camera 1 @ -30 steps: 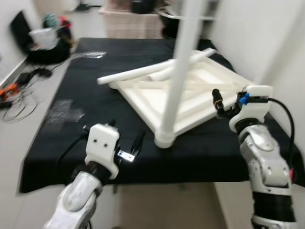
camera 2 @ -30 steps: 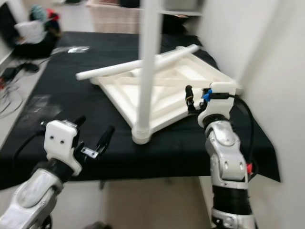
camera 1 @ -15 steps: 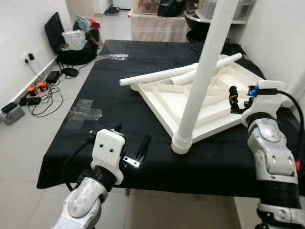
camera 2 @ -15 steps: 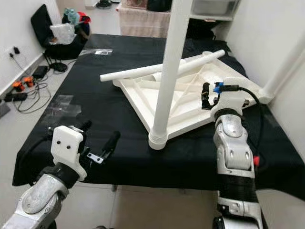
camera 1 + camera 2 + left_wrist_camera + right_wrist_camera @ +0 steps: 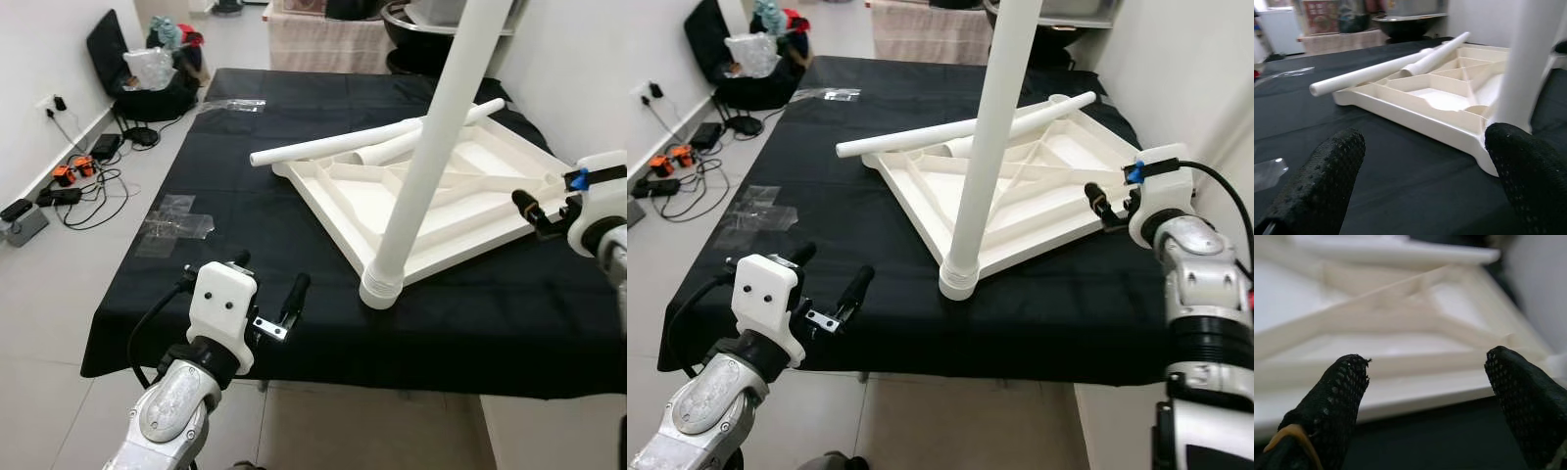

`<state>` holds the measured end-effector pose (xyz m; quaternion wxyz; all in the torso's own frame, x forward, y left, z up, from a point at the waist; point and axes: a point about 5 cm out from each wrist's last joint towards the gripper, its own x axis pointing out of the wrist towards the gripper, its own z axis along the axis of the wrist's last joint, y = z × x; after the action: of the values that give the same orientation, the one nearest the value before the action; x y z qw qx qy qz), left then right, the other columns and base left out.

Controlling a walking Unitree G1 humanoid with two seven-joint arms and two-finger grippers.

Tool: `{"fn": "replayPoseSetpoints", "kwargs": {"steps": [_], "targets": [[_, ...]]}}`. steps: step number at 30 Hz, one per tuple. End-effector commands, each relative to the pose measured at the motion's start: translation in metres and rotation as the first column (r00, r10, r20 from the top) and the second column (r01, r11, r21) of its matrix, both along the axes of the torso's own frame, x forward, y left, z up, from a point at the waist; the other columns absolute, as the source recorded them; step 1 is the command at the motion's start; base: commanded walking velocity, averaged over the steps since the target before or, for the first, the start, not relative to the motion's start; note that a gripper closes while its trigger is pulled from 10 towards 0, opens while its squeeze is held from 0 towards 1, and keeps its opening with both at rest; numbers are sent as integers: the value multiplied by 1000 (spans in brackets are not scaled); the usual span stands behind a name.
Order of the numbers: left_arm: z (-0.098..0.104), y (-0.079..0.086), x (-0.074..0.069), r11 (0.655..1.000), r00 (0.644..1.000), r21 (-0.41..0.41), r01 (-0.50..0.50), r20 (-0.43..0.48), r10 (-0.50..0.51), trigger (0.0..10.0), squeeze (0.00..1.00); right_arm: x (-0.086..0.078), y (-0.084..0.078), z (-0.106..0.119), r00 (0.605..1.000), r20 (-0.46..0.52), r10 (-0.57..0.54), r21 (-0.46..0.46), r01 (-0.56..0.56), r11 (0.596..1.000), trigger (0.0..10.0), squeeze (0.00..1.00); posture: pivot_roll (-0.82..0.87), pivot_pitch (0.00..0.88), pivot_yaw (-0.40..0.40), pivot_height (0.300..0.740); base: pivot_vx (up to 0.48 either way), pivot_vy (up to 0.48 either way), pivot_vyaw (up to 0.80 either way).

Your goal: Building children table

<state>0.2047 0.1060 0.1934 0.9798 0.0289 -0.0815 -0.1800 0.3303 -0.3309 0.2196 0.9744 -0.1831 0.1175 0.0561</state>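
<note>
Left eye view gives me the white tabletop (image 5: 431, 201) lying upside down, ribbed underside up, on a low surface covered in a black cloth (image 5: 274, 235), toward its far right corner. I count two legs (image 5: 431, 157) standing upright in the tabletop's near and right corner sockets, and two loose legs (image 5: 362, 144) lying across its far edge, one long and one shorter beside it. I can read no brand, label or writing on any part.

My right gripper (image 5: 1104, 206) sits just beside the tabletop's right edge, fingers spread wide and holding nothing; its wrist view looks between both fingertips (image 5: 1334, 396) onto the ribbed frame. My left gripper (image 5: 266, 294) hovers over the cloth's near edge, well apart from the tabletop, also spread wide with nothing in it.

A clear plastic wrapper (image 5: 176, 220) lies near the cloth's left edge, another (image 5: 233, 105) near the far left corner. On the floor to the left I see cables (image 5: 73, 181) and a black bag (image 5: 147, 69).
</note>
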Motion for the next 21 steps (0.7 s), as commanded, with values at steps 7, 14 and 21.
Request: {"fn": "replayPoseSetpoints", "kwargs": {"steps": [7,14,21], "targets": [[1,0,-2,1000,1000,9,8,8,-8,10000,0,-22,15,-16,892,-201,406,92,-395,914,10000,0,44,102,-60,740,0,0,0],[2,0,-3,1000,1000,8,9,9,-9,10000,0,-25,40,-11,733,-120,670,282,-622,731,10000,0,49,106,-62,740,0,0,0],[2,-2,-4,1000,1000,6,15,10,-15,10000,0,-23,48,-5,676,-42,736,346,-682,645,10000,1000,49,107,-63,740,0,0,0]]}}
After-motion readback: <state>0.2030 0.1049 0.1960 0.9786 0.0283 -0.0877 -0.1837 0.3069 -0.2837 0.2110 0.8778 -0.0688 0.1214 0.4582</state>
